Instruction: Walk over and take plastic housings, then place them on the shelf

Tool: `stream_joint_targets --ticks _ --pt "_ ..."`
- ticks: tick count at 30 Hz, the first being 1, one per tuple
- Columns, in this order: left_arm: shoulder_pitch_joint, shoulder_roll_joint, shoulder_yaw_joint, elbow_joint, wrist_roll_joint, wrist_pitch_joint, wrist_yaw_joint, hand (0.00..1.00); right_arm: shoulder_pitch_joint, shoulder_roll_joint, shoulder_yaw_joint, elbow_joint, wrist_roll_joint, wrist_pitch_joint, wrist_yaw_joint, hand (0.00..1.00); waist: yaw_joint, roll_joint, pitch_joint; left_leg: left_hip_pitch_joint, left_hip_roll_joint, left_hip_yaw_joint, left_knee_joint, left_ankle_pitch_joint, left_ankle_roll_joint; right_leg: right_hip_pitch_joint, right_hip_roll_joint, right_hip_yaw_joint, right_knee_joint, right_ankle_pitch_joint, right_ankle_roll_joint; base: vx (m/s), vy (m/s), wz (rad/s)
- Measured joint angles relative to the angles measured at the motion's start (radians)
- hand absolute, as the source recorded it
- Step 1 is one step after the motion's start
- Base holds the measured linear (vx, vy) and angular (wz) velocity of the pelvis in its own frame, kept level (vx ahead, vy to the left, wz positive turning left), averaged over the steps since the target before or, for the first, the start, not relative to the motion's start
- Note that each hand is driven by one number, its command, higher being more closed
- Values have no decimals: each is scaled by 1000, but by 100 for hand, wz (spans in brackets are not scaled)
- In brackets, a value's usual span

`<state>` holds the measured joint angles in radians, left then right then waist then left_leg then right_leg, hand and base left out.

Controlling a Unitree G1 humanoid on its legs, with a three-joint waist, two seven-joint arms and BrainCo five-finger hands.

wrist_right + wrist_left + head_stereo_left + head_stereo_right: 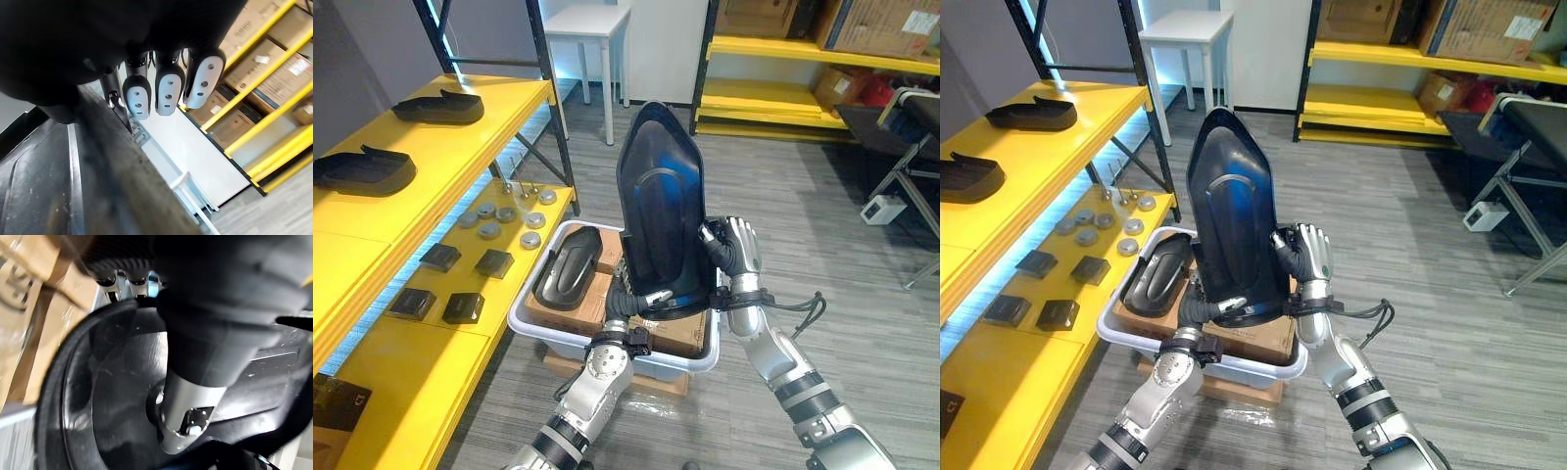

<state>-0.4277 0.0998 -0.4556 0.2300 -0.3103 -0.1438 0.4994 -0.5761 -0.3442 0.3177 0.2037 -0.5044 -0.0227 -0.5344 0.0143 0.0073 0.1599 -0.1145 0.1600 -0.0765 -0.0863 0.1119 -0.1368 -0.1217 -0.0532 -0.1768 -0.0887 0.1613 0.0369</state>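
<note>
While the right hand holds the black plastic housing (661, 196) above the white bin (533, 328), the step in hand appears to be the pick: the left hand has yet to close and the placing on the yellow shelf (460, 137) is not yet begun. The left robot hand (628, 302) supports the housing's broad lower end from below, with its fingers open beneath it and its thumb pressed on the glossy face, as its wrist view shows. The right robot hand (739, 250) is closed on the right-hand edge, its fingers hooked over it.

The housing's long axis runs nearly upright. The narrow pointed tip is up, the wide rounded end is down at the hands, and the glossy face is turned toward the robot's head.

A second housing (568, 266) lies in the bin on cardboard boxes (675, 333). On the shelf's upper level, to the robot's left, a far housing (440, 106) and a near housing (362, 171) lie flat, well apart.

The next move probably calls for closing the left hand, a turn to the left and then tipping the long axis down from upright to flat. The part can then be set on a bare stretch of that level, with both grips kept until it rests.
</note>
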Motion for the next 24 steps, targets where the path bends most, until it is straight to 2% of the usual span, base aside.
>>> stream_joint_targets --ticks 1,2,4,11,14,20,21,24 --pt "0 3 0 4 0 0 4 0 4 -3 13 -13 0 -2 -4 100 0 -4 -7 0 0 2 0 -3 2 -1 0 2 -1 0 0 -34 25 -3" --pt "3 3 0 8 -2 0 4 100 14 -3 23 -31 0 -2 -4 100 1 -6 -15 0 0 2 0 -4 2 -1 0 2 -1 0 0 0 0 0" --pt "10 12 -1 9 -6 -1 4 100 25 -7 44 -37 1 -11 -6 100 1 -8 -26 1 1 2 0 -7 -1 -1 0 3 -1 0 0 0 0 0" --pt "28 59 -42 16 -120 -1 -40 100 30 -11 132 -51 34 -18 -4 100 4 -8 -46 4 3 5 0 -2 1 2 2 1 0 9 -10 12 7 0" --pt "62 60 -42 16 -159 -18 -48 100 53 -12 166 -74 54 -18 -3 100 7 -8 -55 12 3 -4 1 -2 1 15 3 -3 1 8 -9 43 30 5" --pt "124 64 -42 -1 -160 -34 -48 100 80 -15 209 -82 71 -18 -3 100 20 -7 -61 14 3 -35 7 -11 -8 38 3 -31 -3 3 -9 -36 29 15" --pt "135 68 -42 -21 -158 -37 -47 100 86 -15 209 -102 72 -18 -3 100 30 -6 -61 11 3 -35 13 -15 -6 37 4 -30 -3 0 -5 -55 19 5" --pt "172 74 -38 -74 -140 -52 -30 100 103 -16 215 -151 75 -18 -3 100 31 -1 -65 0 4 -39 21 -16 -7 33 4 -32 -3 -3 -8 -52 8 2"
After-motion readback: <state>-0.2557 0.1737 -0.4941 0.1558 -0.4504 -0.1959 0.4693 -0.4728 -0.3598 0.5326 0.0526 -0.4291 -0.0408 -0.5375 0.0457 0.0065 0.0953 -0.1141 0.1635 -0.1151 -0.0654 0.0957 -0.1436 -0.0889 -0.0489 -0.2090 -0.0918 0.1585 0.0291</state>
